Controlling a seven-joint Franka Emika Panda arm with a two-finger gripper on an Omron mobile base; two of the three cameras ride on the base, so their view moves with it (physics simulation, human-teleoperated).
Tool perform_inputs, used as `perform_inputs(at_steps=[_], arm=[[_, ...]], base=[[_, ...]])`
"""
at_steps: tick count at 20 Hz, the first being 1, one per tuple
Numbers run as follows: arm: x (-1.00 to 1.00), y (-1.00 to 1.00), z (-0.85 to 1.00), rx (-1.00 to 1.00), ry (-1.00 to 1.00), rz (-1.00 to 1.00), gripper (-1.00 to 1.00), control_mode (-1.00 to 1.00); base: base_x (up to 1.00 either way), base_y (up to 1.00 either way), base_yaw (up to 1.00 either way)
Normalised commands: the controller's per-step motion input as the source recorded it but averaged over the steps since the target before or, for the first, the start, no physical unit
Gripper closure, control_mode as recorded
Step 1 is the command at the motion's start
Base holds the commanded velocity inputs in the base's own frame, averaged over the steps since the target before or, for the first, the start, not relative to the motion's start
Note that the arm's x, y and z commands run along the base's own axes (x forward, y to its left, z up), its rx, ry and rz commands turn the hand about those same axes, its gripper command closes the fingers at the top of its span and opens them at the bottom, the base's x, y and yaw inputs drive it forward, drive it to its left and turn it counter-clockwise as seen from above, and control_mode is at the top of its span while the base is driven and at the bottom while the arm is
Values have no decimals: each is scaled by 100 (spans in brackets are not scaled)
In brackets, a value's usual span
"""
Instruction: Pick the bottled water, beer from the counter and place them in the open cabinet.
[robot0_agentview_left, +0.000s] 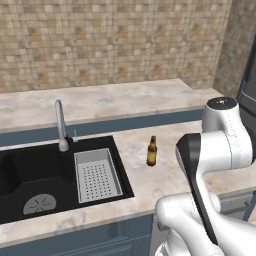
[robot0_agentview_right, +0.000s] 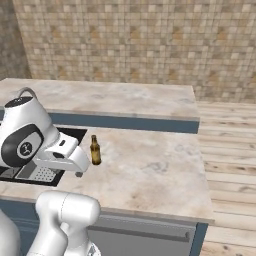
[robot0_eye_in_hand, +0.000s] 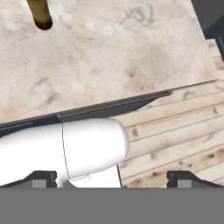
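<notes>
The arm is folded over the surface (robot0_agentview_left: 165, 175) edge; the hand (robot0_eye_in_hand: 112, 177) is held wide open, empty, apart from the beer (robot0_agentview_left: 152, 151).

The beer (robot0_agentview_right: 95, 150) stands upright on the marbled counter (robot0_agentview_right: 150, 170), just right of the black sink (robot0_agentview_right: 75, 134). The white arm (robot0_agentview_right: 37, 142) bends low beside it, before a tiled wall (robot0_agentview_right: 130, 45).

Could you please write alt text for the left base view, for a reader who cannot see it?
A small brown beer stands upright on the marbled counter, just right of a black sink with a grey faucet and a perforated drain tray. The white robot arm rises at lower right before a tiled wall.
</notes>
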Motion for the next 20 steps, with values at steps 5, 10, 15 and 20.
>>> perform_inputs(at_steps=[5,10,15,20], arm=[[37,0,0,0,4,15,-100,-100],[27,-49,-5,6,0,51,-100,-100],[26,-40,0,10,3,47,-100,-100],[36,-18,0,39,1,57,-100,-100]], base=[[0,0,0],[0,0,0],[0,0,0],[0,0,0]])
